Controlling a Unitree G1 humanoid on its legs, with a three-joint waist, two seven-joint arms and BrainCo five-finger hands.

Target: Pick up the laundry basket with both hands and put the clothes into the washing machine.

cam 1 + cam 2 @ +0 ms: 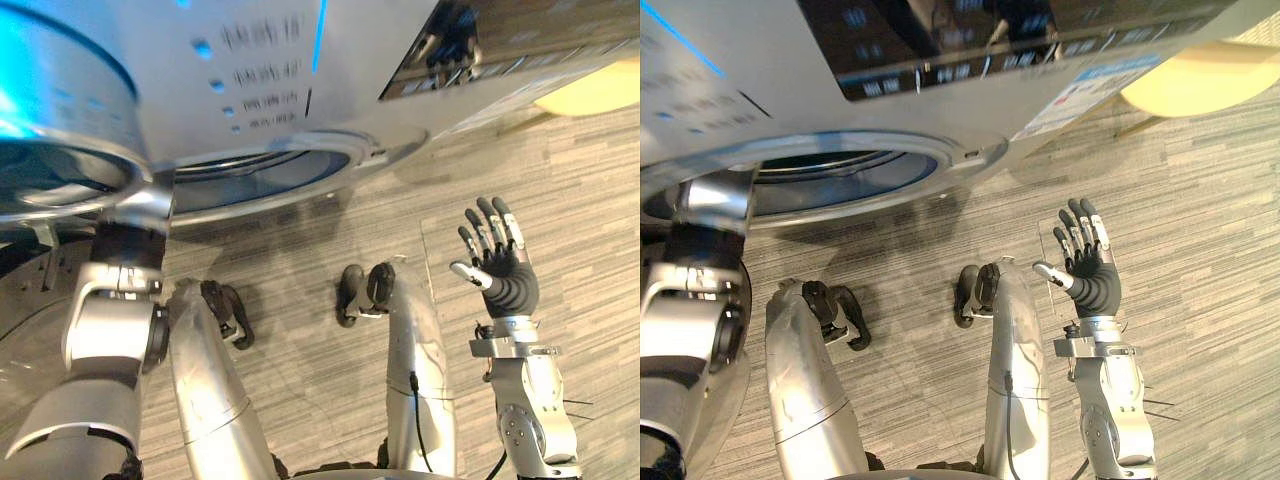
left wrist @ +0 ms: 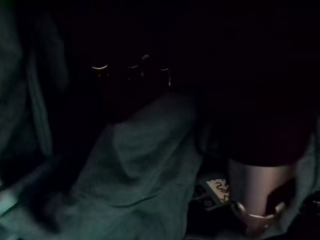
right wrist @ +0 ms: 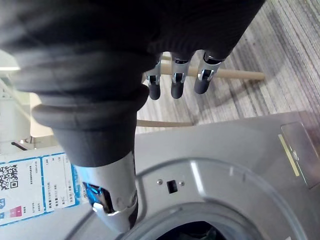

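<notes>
- Left eye view: the washing machine (image 1: 270, 70) stands over a wood-grain floor (image 1: 580, 180), and the left arm (image 1: 110, 330) goes into its round drum opening (image 1: 250, 175)
- Right eye view: the right hand (image 1: 1092, 275) is raised above the floor, well apart from the machine, spread flat and holding nothing
- Left wrist view: in the dark drum the left hand (image 2: 260, 192) sits just beside dark green clothes (image 2: 140, 165); whether it grips them cannot be told
- Right wrist view: the right hand's straight fingers (image 3: 177, 85) point past the machine's front
</notes>
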